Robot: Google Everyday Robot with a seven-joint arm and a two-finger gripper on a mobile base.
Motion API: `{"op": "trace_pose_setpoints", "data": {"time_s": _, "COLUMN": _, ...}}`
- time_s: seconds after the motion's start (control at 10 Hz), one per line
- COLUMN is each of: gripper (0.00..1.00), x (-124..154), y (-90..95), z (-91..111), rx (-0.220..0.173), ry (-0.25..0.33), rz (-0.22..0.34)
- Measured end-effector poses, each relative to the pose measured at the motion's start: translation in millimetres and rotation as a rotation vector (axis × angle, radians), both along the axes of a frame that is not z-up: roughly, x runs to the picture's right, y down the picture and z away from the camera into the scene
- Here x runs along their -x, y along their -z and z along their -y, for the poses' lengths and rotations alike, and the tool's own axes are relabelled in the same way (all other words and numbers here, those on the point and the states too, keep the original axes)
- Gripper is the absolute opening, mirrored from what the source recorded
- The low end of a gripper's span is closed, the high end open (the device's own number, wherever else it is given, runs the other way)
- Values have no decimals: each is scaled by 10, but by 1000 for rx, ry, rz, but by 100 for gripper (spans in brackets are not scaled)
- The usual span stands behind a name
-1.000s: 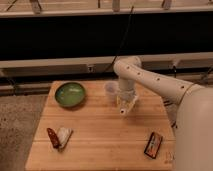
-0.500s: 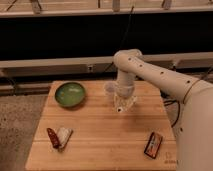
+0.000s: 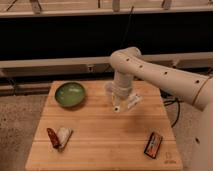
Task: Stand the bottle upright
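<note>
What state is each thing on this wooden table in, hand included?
Small clear plastic bottle: lying on its side.
Hand: shut, well above the table's back middle, beside the bottle.
Translucent whitish plastic cup: upright, behind the hand.
Round green bowl: upright, empty.
Dark flat packet: lying flat.
Red packet and white packet: lying flat.

A small slim clear plastic bottle (image 3: 132, 103) with a pale label lies on its side, not upright, on the wooden tabletop. It sits to the right of the round green bowl (image 3: 70, 94), well apart from it and about level with the bowl's near rim. Its long axis runs on a slant, the end nearer the bowl lower in view and the far end angled up and away. Its cap end cannot be made out. The gripper (image 3: 118, 106), fingers closed together, hangs just beside the bottle's bowl-side end; whether they touch cannot be told.
</note>
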State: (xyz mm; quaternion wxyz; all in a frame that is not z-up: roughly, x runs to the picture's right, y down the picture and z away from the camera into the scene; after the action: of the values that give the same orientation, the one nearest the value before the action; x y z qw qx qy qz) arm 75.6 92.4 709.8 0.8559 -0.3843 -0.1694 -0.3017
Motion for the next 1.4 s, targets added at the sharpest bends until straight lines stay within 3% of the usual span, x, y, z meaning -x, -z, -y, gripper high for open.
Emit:
{"op": "trace_pose_setpoints", "data": {"time_s": 0.2, "gripper": 0, "x": 2, "y": 3, "z": 5, "rx": -22, "ry": -31, "rz": -38}}
{"op": "trace_pose_setpoints", "data": {"time_s": 0.4, "gripper": 0, "x": 13, "y": -1, "z": 39, "rx": -12, "ry": -74, "rz": -32}}
{"op": "trace_pose_setpoints", "data": {"time_s": 1.0, "gripper": 0, "x": -48, "y": -34, "z": 199, "rx": 128, "ry": -246, "rz": 89}}
{"op": "trace_pose_setpoints", "data": {"time_s": 1.4, "gripper": 0, "x": 12, "y": 28, "z": 302, "rx": 105, "ry": -300, "rz": 148}}
